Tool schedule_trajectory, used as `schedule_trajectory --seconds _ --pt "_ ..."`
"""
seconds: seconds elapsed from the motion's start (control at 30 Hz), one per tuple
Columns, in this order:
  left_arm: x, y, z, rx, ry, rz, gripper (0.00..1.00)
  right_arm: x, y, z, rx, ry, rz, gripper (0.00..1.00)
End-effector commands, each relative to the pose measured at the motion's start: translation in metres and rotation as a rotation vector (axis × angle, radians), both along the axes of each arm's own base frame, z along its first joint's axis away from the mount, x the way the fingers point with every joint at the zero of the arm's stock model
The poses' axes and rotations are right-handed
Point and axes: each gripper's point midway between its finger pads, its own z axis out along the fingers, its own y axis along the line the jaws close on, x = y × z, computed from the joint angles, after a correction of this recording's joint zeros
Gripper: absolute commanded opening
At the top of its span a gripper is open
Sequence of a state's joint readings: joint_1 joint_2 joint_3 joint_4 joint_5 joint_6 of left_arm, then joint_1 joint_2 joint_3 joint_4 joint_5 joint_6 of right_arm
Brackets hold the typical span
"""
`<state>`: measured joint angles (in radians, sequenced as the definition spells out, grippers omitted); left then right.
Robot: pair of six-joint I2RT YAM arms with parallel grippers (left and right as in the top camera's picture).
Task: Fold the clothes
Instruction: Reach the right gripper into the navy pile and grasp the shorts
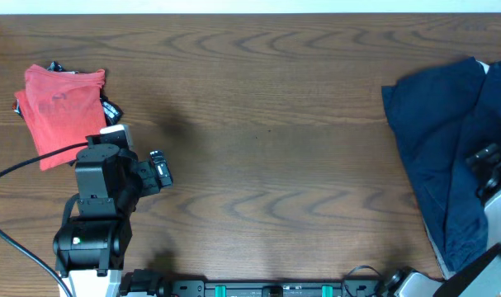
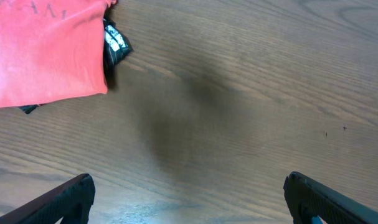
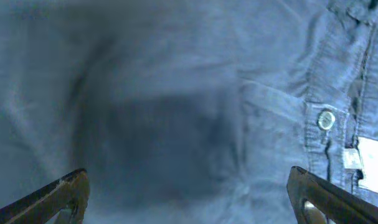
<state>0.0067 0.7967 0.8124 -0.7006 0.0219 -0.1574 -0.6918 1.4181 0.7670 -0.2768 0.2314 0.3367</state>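
Open left end effector (image 2: 189, 190) over desk (image 1: 267, 124), near red garment (image 1: 60, 103) at left; open right end effector (image 3: 189, 186) just above navy clothes (image 1: 444, 157) at right.

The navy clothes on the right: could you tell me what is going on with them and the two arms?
The right gripper hangs open just above the navy clothes, a loose heap at the right edge of the table, near the shorts' waistband button; nothing is gripped. The left gripper is open too, over bare wood beside a red garment at far left. Folding of the navy pile looks not yet begun.
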Motion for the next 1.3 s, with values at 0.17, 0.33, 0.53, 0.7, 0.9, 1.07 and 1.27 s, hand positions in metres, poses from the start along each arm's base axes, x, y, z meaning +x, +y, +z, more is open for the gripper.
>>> schedule_trajectory --seconds 0.17,0.33,0.53,0.7,0.9,1.07,1.27 --pt "0.001 0.003 0.008 0.002 -0.017 0.016 0.98 0.000 -0.020 -0.032 0.094 -0.036 -0.043 0.95" --pt "0.001 0.003 0.008 0.002 -0.015 0.016 0.98 0.003 -0.020 -0.054 0.122 -0.006 -0.014 0.87" --pt "0.001 0.003 0.007 0.002 -0.014 0.016 0.98 0.040 -0.012 -0.048 0.155 -0.150 0.129 0.43" --pt "0.001 0.003 0.007 0.002 -0.014 0.016 0.98 0.053 -0.011 -0.034 0.143 -0.216 0.176 0.02" --pt "0.001 0.003 0.008 0.002 -0.015 0.016 0.98 0.063 -0.003 -0.025 0.166 -0.272 0.228 0.01" --pt "0.001 0.003 0.007 0.002 -0.014 0.016 0.98 0.103 0.028 0.039 0.189 -0.522 0.470 0.01" --pt "0.001 0.003 0.007 0.002 -0.014 0.016 0.98 0.133 0.101 0.152 0.193 -0.752 0.840 0.01"
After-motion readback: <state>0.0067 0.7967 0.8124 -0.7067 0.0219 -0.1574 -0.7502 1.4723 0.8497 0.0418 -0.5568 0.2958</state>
